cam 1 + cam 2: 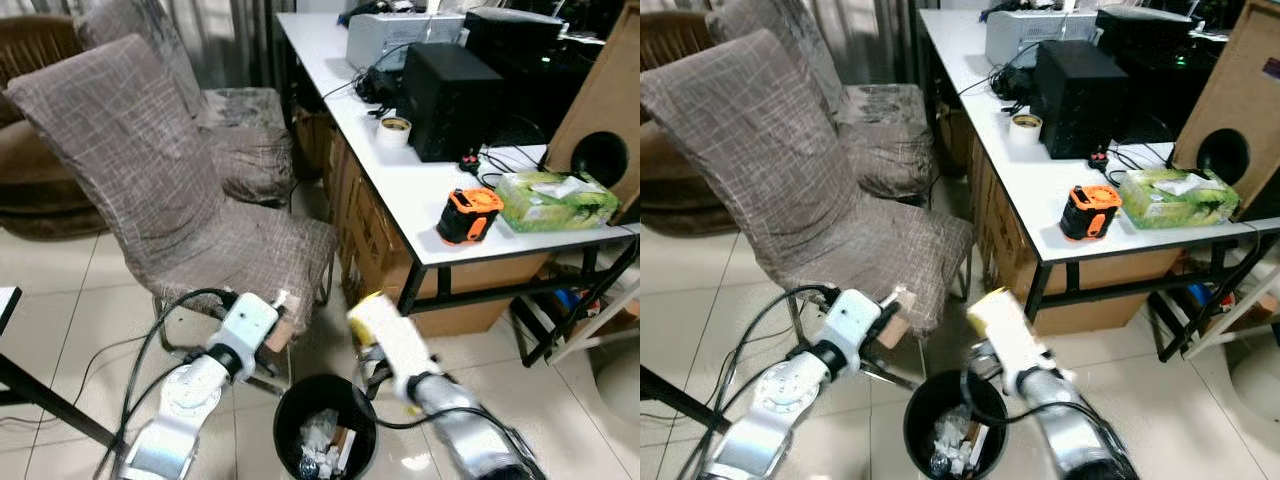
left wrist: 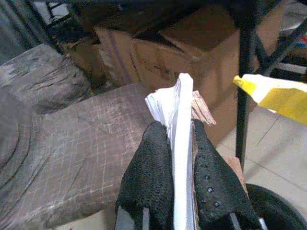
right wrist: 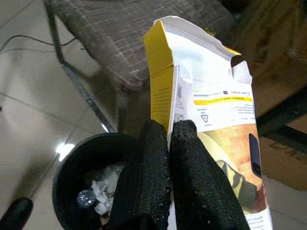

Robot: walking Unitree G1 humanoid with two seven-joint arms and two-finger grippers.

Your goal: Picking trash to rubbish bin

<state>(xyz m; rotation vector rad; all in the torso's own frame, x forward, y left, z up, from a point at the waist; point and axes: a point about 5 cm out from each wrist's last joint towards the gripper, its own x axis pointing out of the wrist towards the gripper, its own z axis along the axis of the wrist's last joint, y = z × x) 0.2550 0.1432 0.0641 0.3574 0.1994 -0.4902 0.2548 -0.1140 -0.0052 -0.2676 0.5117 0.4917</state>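
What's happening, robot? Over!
Left tool shut on white paper scrap. Right tool shut on yellow carton. Black bin below, part full. Chair close beside.

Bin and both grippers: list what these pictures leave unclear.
- Bin: its bottom is cut off by the frame edge in the eye views; contents too small to identify.
- Carton in the right gripper: print too small and blurred in the right wrist view.
- Paper in the left gripper: its lower part is hidden between the fingers in the left wrist view.
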